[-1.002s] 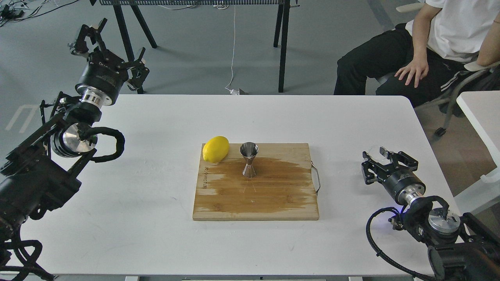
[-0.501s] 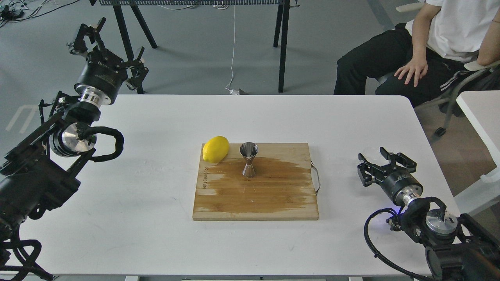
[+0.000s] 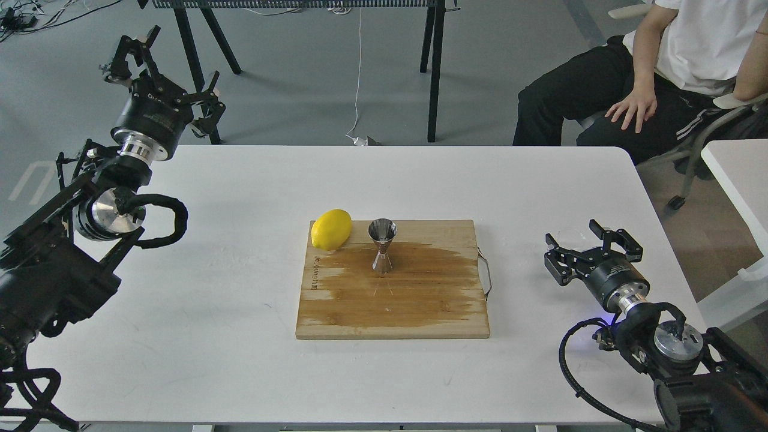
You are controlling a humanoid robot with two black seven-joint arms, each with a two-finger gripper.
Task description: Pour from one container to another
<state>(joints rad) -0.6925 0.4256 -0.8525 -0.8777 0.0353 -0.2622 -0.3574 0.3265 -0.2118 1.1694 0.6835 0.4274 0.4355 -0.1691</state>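
Note:
The steel jigger (image 3: 382,245) stands upright on the wooden cutting board (image 3: 420,312), in the wet brown patch. The clear glass cup (image 3: 568,229) shows only as a faint rim on the white table, right of the board. My right gripper (image 3: 573,236) is open, and the cup stands at its fingertips, not pinched. My left gripper (image 3: 168,79) is raised beyond the table's far left corner, open and holding nothing.
A yellow lemon (image 3: 331,229) lies at the board's far left corner, just left of the jigger. A metal handle (image 3: 486,273) sticks out of the board's right edge. A seated person (image 3: 660,66) is past the far right corner.
My right gripper was shut on the glass cup and holding it up. It lowered the cup to the table, opened, and drew back slightly. The left arm barely moved.

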